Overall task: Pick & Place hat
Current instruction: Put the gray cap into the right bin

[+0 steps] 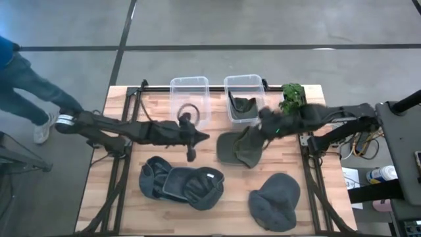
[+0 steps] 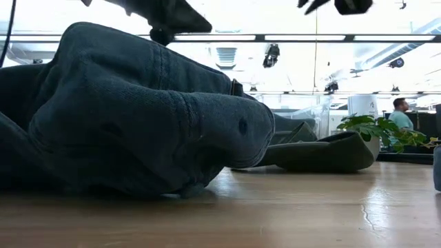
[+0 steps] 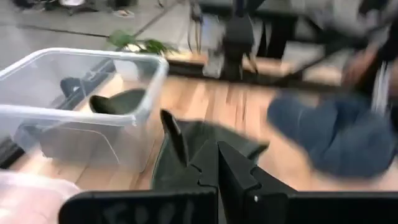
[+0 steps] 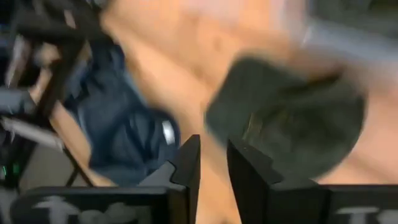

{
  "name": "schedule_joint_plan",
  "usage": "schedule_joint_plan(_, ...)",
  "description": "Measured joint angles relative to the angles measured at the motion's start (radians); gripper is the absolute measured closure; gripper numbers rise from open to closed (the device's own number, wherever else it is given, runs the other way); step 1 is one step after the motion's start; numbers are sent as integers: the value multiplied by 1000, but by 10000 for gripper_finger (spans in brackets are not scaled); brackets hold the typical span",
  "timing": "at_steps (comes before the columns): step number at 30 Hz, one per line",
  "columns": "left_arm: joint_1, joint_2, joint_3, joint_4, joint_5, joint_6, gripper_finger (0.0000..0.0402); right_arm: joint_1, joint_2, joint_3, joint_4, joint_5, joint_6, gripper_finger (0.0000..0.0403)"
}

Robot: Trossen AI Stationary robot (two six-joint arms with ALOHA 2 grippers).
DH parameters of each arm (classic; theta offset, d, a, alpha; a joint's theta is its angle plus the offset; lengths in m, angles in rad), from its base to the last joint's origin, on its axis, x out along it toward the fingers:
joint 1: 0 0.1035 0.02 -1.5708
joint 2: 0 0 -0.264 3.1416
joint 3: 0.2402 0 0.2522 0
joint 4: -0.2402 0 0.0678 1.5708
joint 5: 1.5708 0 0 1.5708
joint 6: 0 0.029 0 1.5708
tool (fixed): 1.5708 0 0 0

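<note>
An olive green hat (image 1: 238,149) lies flat on the table's middle, also in the right wrist view (image 4: 292,118) and the left wrist view (image 3: 186,155). My right gripper (image 1: 263,124) (image 4: 214,163) hovers above its far right edge, fingers a narrow gap apart, holding nothing. My left gripper (image 1: 191,146) (image 3: 217,171) is shut and empty, hanging over bare wood left of that hat. Two overlapping blue caps and a grey-blue cap (image 1: 275,201) rest near the table's near edge. A dark hat (image 1: 243,105) sits in the right bin.
Two clear plastic bins (image 1: 189,89) (image 1: 243,84) stand at the far edge, and a potted plant (image 1: 293,97) stands to their right. A person's leg (image 1: 33,92) shows on the floor left of the table. Bare wood lies between the hats.
</note>
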Motion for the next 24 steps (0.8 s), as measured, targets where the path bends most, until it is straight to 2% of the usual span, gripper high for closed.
schedule_joint_plan(5, -1, 141, 43, -40, 25, 187, 401, 84, 59, -116, 75, -81, 177, 302)
schedule_joint_plan(10, -3, 274, 107, -88, 47, 360, 401, 158, 85, -290, 359, -85, 458, 293)
schedule_joint_plan(15, -4, 358, 152, -122, 117, 480, 401, 273, 114, -456, 659, 60, 779, 293)
schedule_joint_plan(20, -3, 405, 152, -124, 204, 525, 401, 361, 188, -523, 757, 169, 1026, 282)
schedule_joint_plan(24, -1, 444, 152, -114, 205, 565, 401, 376, 266, -528, 820, 195, 1108, 271)
